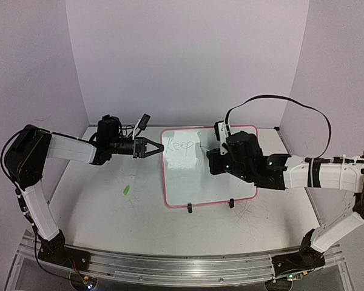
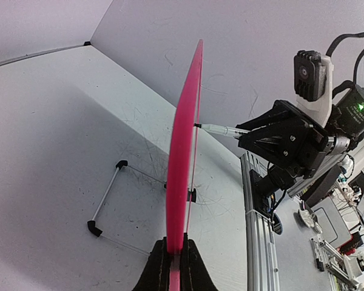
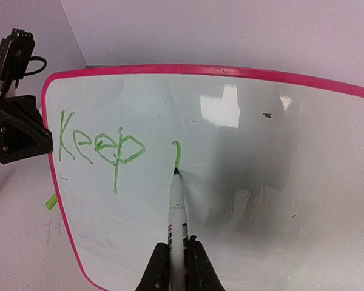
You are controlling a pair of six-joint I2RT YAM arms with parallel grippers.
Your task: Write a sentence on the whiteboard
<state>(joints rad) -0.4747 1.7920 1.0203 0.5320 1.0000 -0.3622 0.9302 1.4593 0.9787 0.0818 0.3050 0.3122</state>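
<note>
Whiteboard [image 1: 212,182] stood propped mid-table, a bit right of centre, its two black feet [image 1: 188,208] toward the arms. Left gripper [image 1: 161,147] was clenched on the board's left pink frame edge, steadying it. The left wrist view showed the frame running up from between its fingers. Right gripper [image 3: 177,245] was grasping a marker [image 3: 178,209], barrel pinched between both fingers. The tip touched the board face at the lower end of a short green stroke [image 3: 177,151].

Progress: sentence [image 3: 100,148] read only "Keep", upper left of the board, green, legible, slightly slanted. The short stroke just right of it looked like the start of word two, no full letter yet. Rest of the board face was bare apart from glare.

My read: early, about one word in. All the remaining words were left to write, then lifting the marker off. What looked like a green marker cap [image 1: 126,190] lay on the table [image 1: 97,224] left of the board, well apart from both grippers.
</note>
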